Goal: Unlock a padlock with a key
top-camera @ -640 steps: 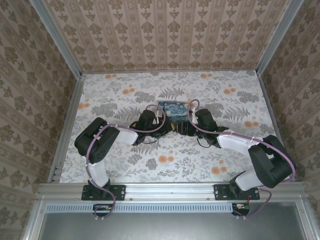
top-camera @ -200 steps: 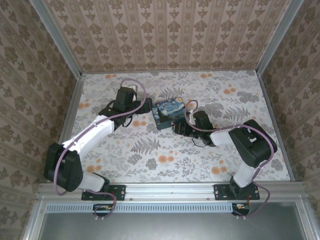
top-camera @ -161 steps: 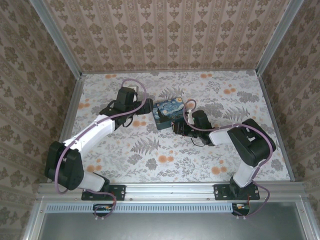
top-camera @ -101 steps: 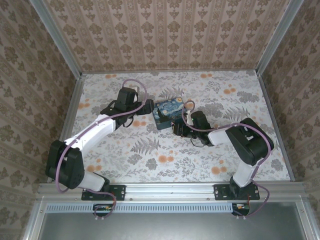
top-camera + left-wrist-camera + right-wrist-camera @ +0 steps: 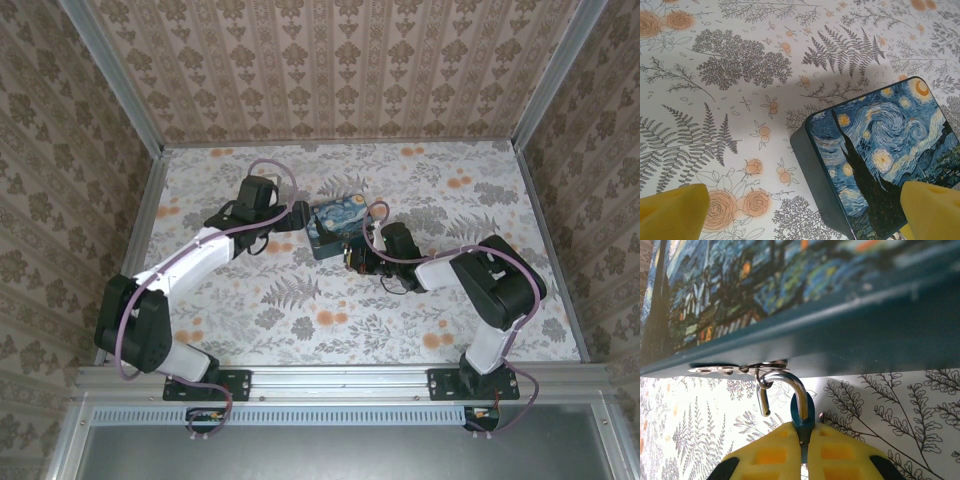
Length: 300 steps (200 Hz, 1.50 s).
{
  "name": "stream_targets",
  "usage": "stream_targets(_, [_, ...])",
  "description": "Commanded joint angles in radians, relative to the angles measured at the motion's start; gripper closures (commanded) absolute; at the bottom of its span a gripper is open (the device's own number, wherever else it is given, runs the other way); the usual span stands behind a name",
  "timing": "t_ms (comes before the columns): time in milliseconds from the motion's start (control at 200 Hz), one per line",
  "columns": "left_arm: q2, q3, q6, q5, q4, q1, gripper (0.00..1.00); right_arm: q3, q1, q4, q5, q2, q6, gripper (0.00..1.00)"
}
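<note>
Grippers, two: the right gripper [image 5: 802, 440] pinches the one small teal padlock [image 5: 802, 415] by its body; the left gripper [image 5: 802, 212] is spread wide.
The padlock's silver shackle [image 5: 792, 385], one leg ending free, hooks the hasp [image 5: 740, 368] under the single night-sky box [image 5: 850, 335]; the box stands on the floral table [image 5: 715, 100]; yellow fingers [image 5: 837, 455] hide most of the padlock.
</note>
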Motion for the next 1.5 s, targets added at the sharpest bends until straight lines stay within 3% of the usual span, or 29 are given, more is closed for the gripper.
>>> stream_targets(0, [0.036, 0.035, 0.018, 0.006, -0.053, -0.005, 0.00, -0.011, 0.004, 0.011, 0.011, -0.020, 0.025, 0.96])
stream_targets(260, [0.156, 0.132, 0.094, -0.165, -0.141, -0.130, 0.00, -0.027, 0.001, 0.003, 0.049, -0.060, 0.111, 1.00])
stream_targets(485, [0.250, 0.175, 0.081, -0.215, -0.153, -0.164, 0.00, -0.044, 0.000, 0.004, 0.071, -0.082, 0.161, 1.00])
stream_targets(730, [0.301, 0.162, 0.065, -0.241, -0.149, -0.193, 0.00, -0.063, 0.000, 0.028, 0.095, -0.086, 0.244, 1.00])
stream_targets(1120, [0.339, 0.119, 0.030, -0.254, -0.131, -0.227, 0.00, -0.113, -0.003, 0.232, 0.119, -0.021, 0.498, 1.00])
stream_targets(1495, [0.360, 0.097, 0.024, -0.254, -0.122, -0.230, 0.00, -0.104, -0.032, 0.204, 0.149, -0.046, 0.521, 1.00])
